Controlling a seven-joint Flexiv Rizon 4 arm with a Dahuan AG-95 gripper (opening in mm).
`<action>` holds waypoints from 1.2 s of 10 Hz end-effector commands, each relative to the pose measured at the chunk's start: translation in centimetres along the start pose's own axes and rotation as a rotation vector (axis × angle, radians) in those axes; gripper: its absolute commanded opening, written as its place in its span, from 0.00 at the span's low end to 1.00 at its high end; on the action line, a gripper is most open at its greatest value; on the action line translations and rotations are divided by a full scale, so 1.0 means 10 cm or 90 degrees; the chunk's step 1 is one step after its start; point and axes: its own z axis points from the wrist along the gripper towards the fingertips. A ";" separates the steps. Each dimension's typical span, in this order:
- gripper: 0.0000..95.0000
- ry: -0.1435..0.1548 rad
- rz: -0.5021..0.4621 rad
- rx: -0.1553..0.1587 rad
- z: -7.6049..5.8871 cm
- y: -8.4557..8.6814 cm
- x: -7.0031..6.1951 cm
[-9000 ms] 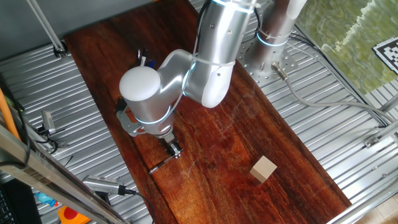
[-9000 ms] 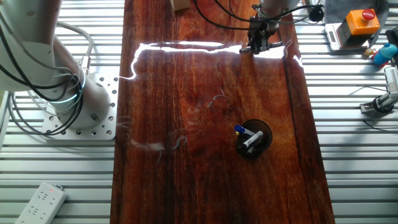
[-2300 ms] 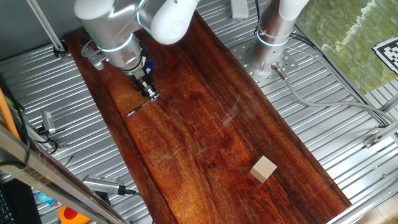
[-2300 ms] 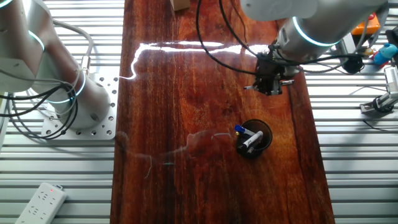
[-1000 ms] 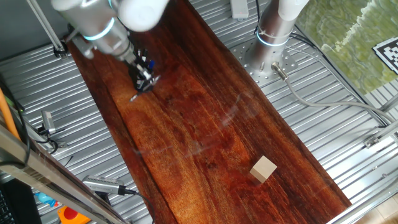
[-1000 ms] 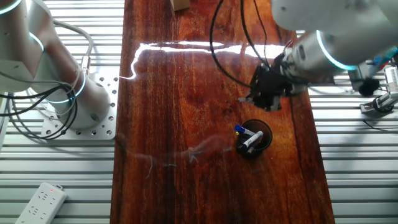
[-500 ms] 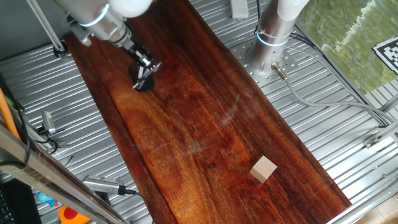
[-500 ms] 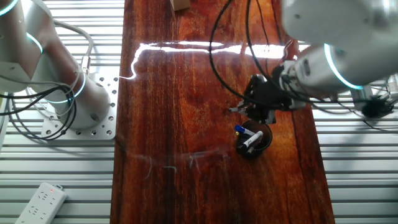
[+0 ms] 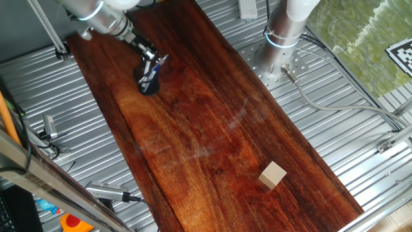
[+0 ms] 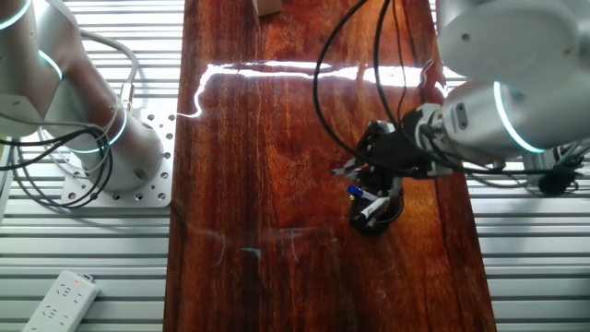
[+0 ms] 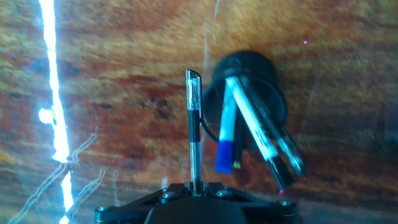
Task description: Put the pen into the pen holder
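Note:
The slim dark grey pen (image 11: pixel 194 130) is clamped in my gripper (image 11: pixel 195 184) and points away from the hand. In the hand view its clip end lies just left of the black pen holder (image 11: pixel 249 68), which holds a blue-tipped pen and three others. In one fixed view my gripper (image 9: pixel 152 64) hangs tilted over the holder (image 9: pixel 149 86) near the board's far left. In the other fixed view my gripper (image 10: pixel 369 169) is just above the holder (image 10: pixel 380 210), with the pen (image 10: pixel 348 171) sticking out to the left.
A tan wooden block (image 9: pixel 273 174) lies on the dark wooden board (image 9: pixel 212 142) towards the near right. My silver arm's base (image 10: pixel 120 148) stands left of the board on the ribbed metal table. Cables trail above the gripper.
My gripper has carried the pen along the board to the pen holder and tilted over it; the pen has stayed in the jaws.

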 end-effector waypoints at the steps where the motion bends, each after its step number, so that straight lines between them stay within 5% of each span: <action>1: 0.00 0.035 0.006 -0.021 -0.02 -0.15 0.02; 7: 0.00 0.055 -0.019 -0.048 0.11 -0.38 -0.05; 12: 0.00 0.066 -0.030 -0.047 0.13 -0.39 -0.19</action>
